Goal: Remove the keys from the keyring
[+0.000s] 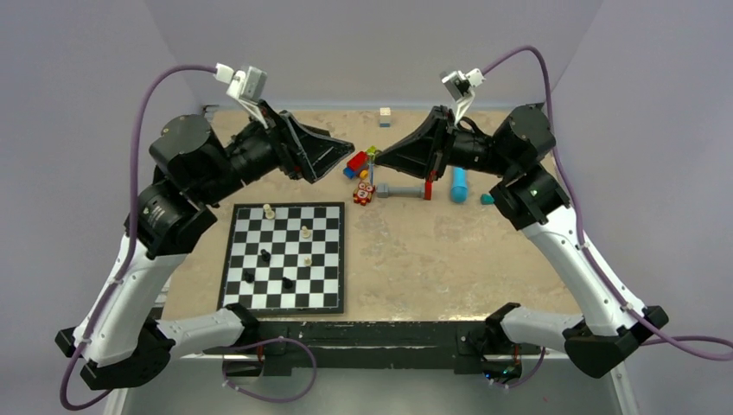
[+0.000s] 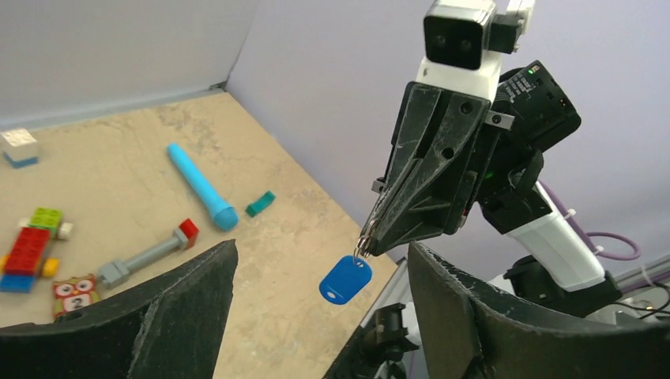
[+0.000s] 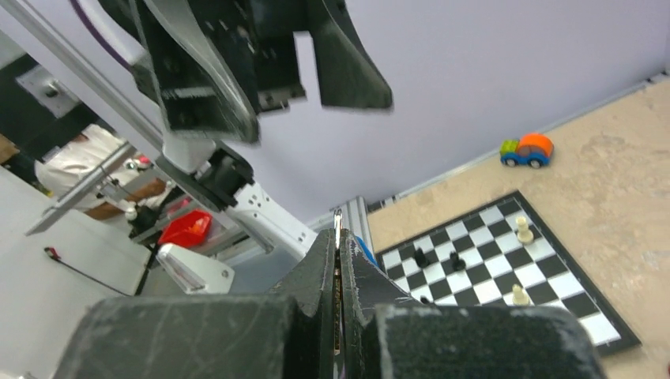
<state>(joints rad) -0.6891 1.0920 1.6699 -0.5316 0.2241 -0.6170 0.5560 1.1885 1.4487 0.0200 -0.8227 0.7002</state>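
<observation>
The right pincer (image 2: 370, 243) grips the dangling blue-tagged keyring (image 2: 345, 279) by its metal ring, while the left pincer (image 1: 333, 157) gapes wide.

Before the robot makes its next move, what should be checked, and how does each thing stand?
1. Right pincer holds the keyring: ok, shut on the metal ring, tag dangling.
2. Left pincer ready to grasp: ok, jaws wide apart, holding nothing.
3. Keyring clear of the table: ok, hanging in the air.
4. Keys found: cannot tell; only a thin metal sliver shows at the right pincer's tip.
5. Keys off the ring: cannot tell.
</observation>
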